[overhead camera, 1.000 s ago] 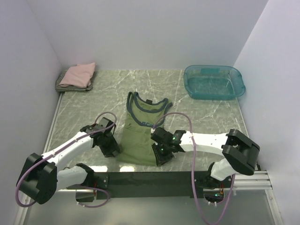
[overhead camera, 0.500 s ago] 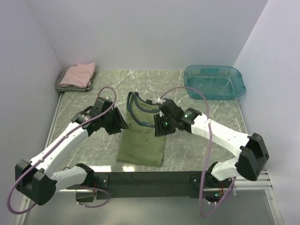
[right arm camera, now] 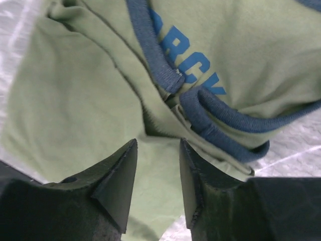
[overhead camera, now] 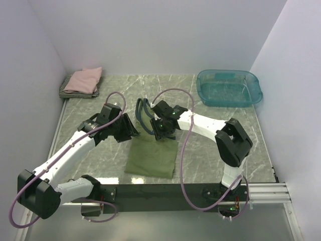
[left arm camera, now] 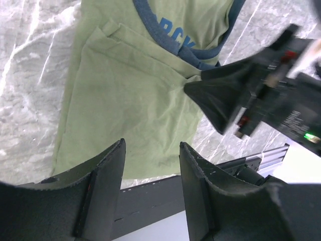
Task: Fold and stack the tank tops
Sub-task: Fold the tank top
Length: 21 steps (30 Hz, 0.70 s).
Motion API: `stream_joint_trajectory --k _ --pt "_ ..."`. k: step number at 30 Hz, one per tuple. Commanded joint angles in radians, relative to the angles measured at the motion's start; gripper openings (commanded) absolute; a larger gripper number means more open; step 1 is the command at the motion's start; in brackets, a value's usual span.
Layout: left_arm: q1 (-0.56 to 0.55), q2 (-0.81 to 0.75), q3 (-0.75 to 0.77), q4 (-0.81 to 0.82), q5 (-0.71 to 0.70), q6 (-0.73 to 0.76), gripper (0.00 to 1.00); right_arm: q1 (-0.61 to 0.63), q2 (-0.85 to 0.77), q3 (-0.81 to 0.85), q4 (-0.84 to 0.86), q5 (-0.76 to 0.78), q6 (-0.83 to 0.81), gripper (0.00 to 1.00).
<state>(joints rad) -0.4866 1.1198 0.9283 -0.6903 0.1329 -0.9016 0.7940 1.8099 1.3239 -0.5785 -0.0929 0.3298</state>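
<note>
Left wrist view showed the left gripper [left arm camera: 151,145] with jaws parted and empty; the right gripper [right arm camera: 158,143] stood likewise parted over the olive-green tank top [overhead camera: 150,156], which lay folded on the table [overhead camera: 215,143] between both arms.

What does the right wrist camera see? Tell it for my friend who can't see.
An olive-green tank top with navy trim and blue letters fills the view, folded over itself and bunched mid-frame. At the bottom, the two black jaws of the right gripper stand apart over the cloth.

White arm links [overhead camera: 70,150], black joints [overhead camera: 233,143], purple cables [overhead camera: 173,91], tapered black fingers [left arm camera: 103,186]
</note>
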Motion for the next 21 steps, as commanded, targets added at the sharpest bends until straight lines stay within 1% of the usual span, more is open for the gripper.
stream_joint_trajectory --k 1,3,6,7,10,16,19,21 --pt "0.005 -0.020 -0.022 0.061 0.034 0.020 0.53 0.002 0.015 0.034 0.028 0.010 -0.032 0.45" --pt "0.005 -0.017 -0.032 0.077 0.051 0.024 0.53 0.004 0.042 0.040 0.029 0.012 -0.031 0.43" --pt "0.003 -0.011 -0.055 0.106 0.085 0.030 0.53 0.002 0.075 0.061 0.031 0.044 -0.025 0.27" --pt "0.005 -0.005 -0.063 0.112 0.094 0.033 0.53 0.004 0.084 0.066 0.026 0.062 -0.023 0.17" --pt "0.003 0.011 -0.097 0.141 0.140 0.041 0.53 0.001 0.095 0.080 0.026 0.091 -0.008 0.00" --pt "-0.026 0.058 -0.170 0.216 0.217 0.058 0.52 -0.003 0.086 0.098 0.045 0.206 0.038 0.00" --pt "-0.063 0.087 -0.201 0.241 0.223 0.059 0.52 -0.003 0.111 0.097 0.055 0.240 0.058 0.00" --pt "-0.084 0.101 -0.223 0.259 0.209 0.059 0.52 -0.004 0.129 0.089 0.072 0.236 0.072 0.00"
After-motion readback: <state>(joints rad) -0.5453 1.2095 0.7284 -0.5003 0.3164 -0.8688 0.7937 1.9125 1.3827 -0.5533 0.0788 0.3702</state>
